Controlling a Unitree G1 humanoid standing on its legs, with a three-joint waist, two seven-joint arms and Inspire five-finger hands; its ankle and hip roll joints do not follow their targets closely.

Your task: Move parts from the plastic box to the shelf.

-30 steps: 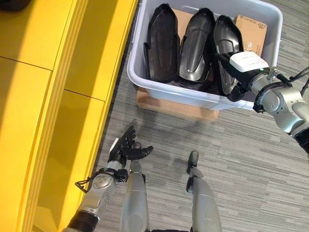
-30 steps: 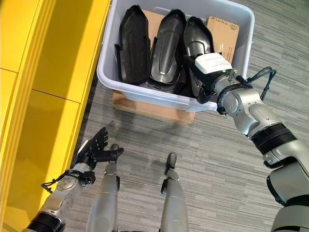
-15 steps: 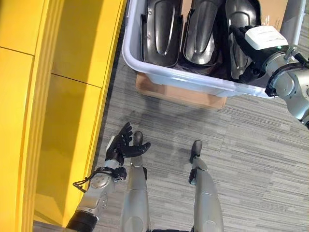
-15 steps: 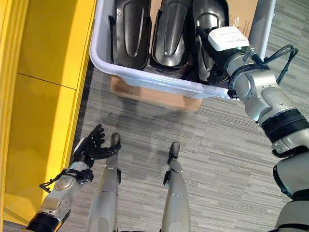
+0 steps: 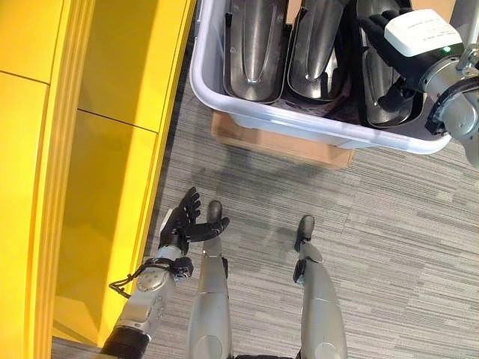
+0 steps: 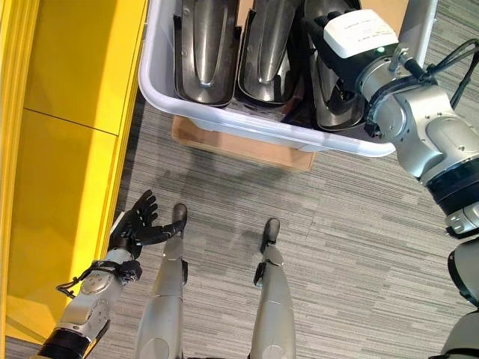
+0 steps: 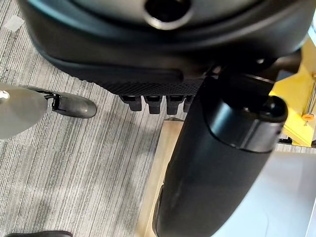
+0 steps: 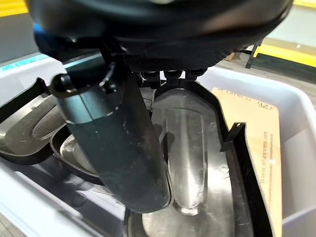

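A cardboard box bears the plastic box (image 5: pixel 299 127); right hand (image 6: pixel 340 45) inside, grip unclear.

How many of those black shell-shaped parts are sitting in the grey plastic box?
3, side by side in the plastic box: the left part, the middle part, and the right part under the right hand. More may lie hidden beneath them.

The left arm hangs low at the robot's side, its left hand (image 5: pixel 182 224) held palm-inward with fingers spread and relaxed, holding nothing. The right arm stretches far forward, wrist bent down, the right hand (image 6: pixel 334 46) with fingers extended straight.
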